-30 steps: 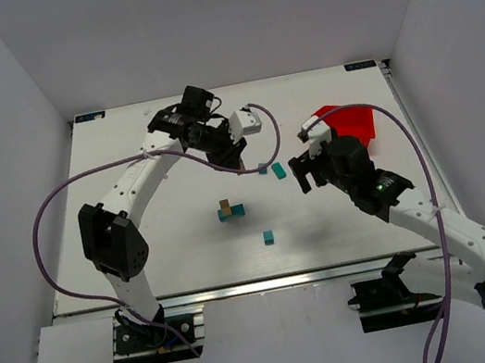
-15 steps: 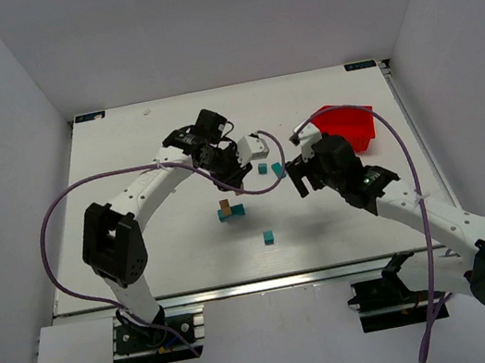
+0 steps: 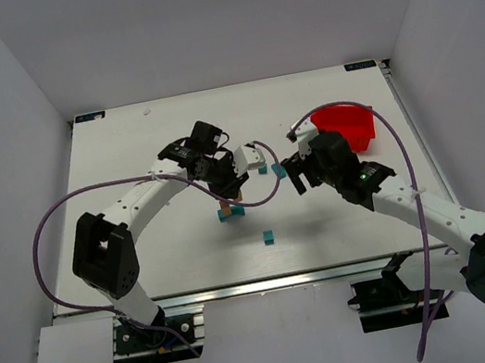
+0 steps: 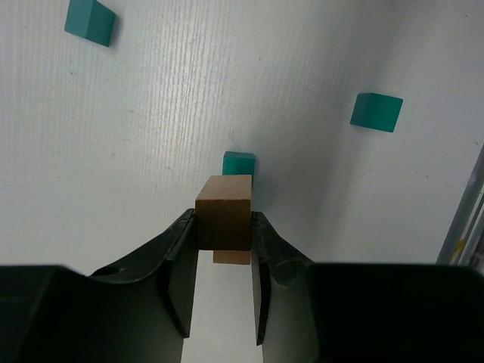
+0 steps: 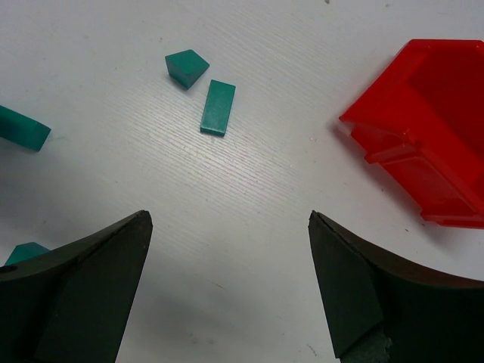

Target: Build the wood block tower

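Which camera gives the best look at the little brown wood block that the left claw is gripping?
The left wrist view: the brown block sits centre frame, clamped in the left gripper. The top view shows at most a tan speck under the gripper, too small to tell. The right wrist view misses it.

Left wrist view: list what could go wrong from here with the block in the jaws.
1. The tan block clamped by the left gripper hangs over the small tower; released off-centre, it could topple it.
2. The open right gripper sits close beside the left one; reaching for the loose teal blocks might clash arms.
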`<control>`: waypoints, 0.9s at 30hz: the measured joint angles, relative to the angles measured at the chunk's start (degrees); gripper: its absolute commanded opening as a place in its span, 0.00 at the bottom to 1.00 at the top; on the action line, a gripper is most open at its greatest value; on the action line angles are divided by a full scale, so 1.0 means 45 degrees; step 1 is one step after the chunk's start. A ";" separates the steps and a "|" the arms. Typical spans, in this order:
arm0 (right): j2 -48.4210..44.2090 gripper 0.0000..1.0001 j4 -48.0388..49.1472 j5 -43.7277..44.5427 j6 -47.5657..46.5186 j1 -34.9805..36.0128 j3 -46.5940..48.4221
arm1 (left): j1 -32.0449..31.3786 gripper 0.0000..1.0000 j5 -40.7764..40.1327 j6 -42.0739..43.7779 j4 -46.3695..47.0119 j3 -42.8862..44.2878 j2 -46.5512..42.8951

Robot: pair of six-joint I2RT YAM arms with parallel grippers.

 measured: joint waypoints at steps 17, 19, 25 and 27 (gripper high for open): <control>0.0476 0.89 -0.0345 0.0000 -0.0005 0.0000 0.0510 | 0.0000 0.00 0.0170 0.0393 0.0525 -0.1073 -0.0015; 0.0544 0.89 -0.0389 -0.0010 -0.0005 0.0000 0.0573 | 0.0000 0.00 0.0165 0.0427 0.0636 -0.1209 -0.0015; 0.0733 0.89 -0.0505 -0.0073 -0.0005 0.0000 0.0787 | 0.0000 0.00 0.0155 0.0461 0.0845 -0.1394 -0.0015; 0.0782 0.89 -0.0520 -0.0112 -0.0010 0.0000 0.0821 | 0.0000 0.00 0.0160 0.0481 0.0928 -0.1399 -0.0015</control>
